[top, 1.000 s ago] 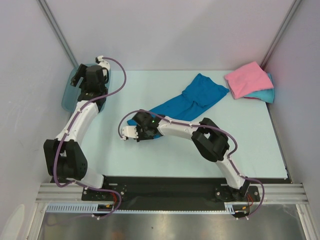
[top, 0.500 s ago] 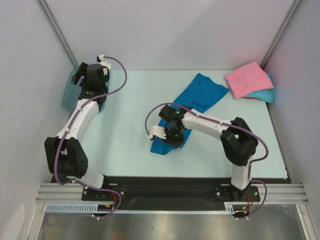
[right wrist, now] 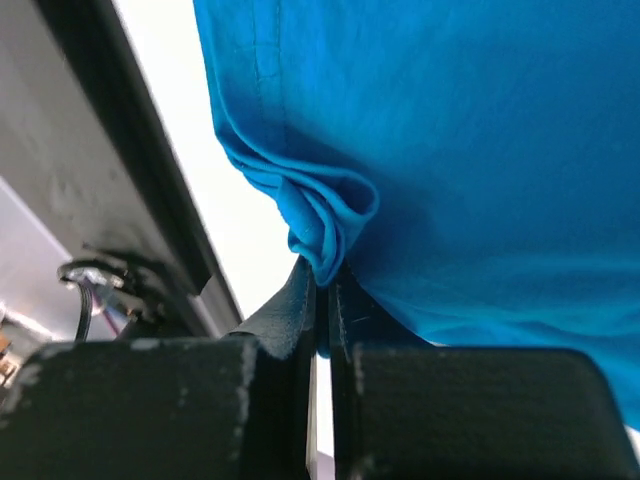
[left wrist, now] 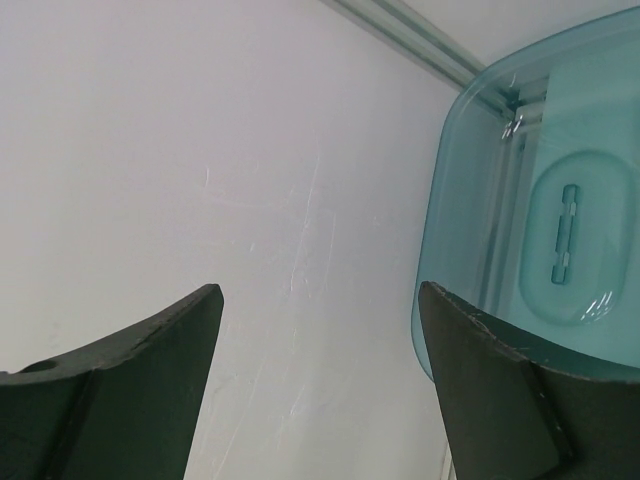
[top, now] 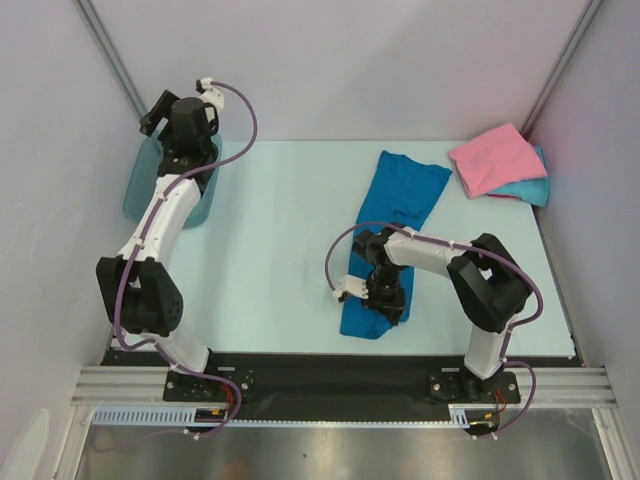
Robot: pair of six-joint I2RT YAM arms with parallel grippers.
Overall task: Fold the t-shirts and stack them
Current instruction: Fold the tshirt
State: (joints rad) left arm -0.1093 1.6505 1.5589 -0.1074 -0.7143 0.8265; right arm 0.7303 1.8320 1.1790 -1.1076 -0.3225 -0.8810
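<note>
Between clamped right jaws sits a deep blue t-shirt (right wrist: 450, 150) fold; left jaws gape.

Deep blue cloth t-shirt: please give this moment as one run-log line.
deep blue cloth t-shirt: long strip, fold pinched | right fingers: shut on it | left fingers: open, empty, near translucent teal plastic bin

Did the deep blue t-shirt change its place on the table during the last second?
Yes. The right gripper, shut on the deep blue t-shirt, pulled its near end rightward and toward the near edge of the table; the pink t-shirt stayed put.
</note>
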